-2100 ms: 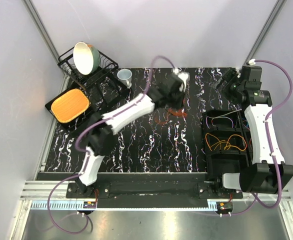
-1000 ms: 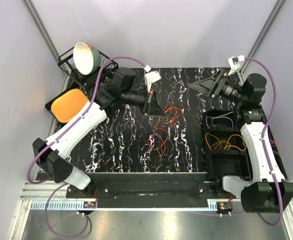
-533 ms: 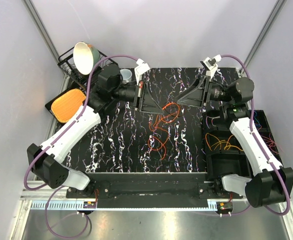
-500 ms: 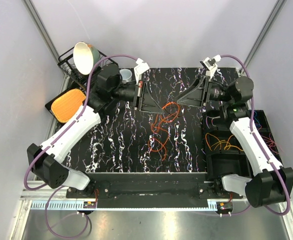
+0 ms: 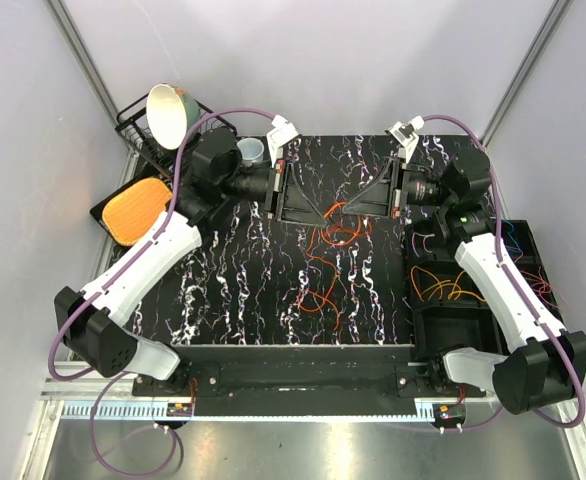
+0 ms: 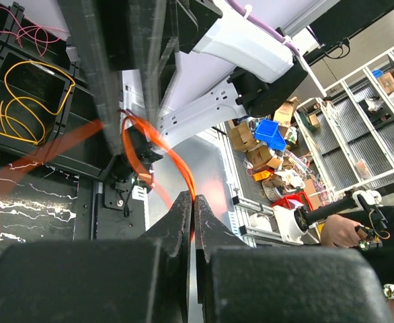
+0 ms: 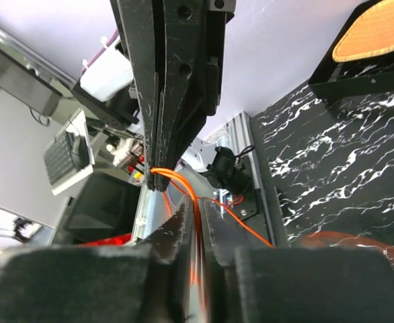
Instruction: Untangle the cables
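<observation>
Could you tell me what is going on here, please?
Two arms are untangling thin cables. The left gripper and right gripper nearly meet tip to tip above the far half of the table, each shut on part of the orange-red tangle. The rest of it trails down onto the table below them. A bin on the right holds other cables.

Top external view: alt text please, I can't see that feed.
The left gripper and right gripper nearly meet above the black marbled table, both shut on the orange cables, whose tangle trails toward the near edge.
</observation>
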Action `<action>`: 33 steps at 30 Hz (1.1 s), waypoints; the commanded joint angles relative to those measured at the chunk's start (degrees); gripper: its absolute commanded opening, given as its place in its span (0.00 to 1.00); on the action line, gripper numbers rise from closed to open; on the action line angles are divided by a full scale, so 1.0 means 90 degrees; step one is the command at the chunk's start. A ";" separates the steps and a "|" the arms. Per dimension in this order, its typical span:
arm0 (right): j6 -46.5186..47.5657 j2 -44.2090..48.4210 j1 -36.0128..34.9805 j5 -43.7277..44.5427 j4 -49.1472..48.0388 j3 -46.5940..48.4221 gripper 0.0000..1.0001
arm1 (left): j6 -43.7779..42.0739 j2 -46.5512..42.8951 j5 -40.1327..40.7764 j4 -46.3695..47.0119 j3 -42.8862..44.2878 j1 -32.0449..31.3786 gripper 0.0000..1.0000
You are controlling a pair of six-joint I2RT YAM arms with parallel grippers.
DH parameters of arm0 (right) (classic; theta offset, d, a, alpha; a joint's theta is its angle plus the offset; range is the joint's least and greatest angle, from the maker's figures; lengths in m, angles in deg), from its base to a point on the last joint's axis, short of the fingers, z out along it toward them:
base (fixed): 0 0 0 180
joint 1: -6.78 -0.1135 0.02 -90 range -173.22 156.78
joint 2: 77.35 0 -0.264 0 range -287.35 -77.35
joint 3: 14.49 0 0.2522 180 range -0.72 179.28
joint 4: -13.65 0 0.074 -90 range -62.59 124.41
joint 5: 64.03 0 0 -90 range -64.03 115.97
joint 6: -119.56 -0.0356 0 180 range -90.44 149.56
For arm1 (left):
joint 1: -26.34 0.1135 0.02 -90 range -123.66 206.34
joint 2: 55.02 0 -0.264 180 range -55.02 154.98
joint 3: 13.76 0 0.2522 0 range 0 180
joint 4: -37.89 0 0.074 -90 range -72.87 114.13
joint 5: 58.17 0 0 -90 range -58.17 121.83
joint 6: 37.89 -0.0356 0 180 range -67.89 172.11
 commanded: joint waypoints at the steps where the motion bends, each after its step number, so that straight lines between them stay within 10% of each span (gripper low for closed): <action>1: 0.0346 0.0050 -0.0044 0.0287 0.0206 0.0363 0.00 | -0.0269 -0.0178 0.0139 -0.0164 0.0094 0.0043 0.07; 3: 0.0696 0.0206 -0.0024 0.1182 0.1098 0.0460 0.00 | -0.0812 -0.0130 0.0422 -0.1274 0.0289 0.0169 0.95; 4: 0.1162 0.0255 -0.0024 0.1708 0.1570 0.0751 0.00 | -0.1010 -0.0081 0.0704 -0.1704 0.0445 0.0228 0.99; 13: 0.2378 -0.0261 -0.0024 0.9690 0.6269 0.4754 0.00 | -0.2438 -0.1251 0.6227 -0.4676 -0.0341 0.0472 0.99; 19: 0.1706 -0.0506 -0.0024 1.3269 0.7667 0.6611 0.00 | -0.2447 -0.1682 0.6820 -0.4804 -0.1397 0.0473 0.99; 33: 0.3050 -0.0155 -0.0024 1.5833 0.7288 0.7170 0.00 | -0.2369 -0.1907 0.6723 -0.4434 -0.2570 0.0472 0.99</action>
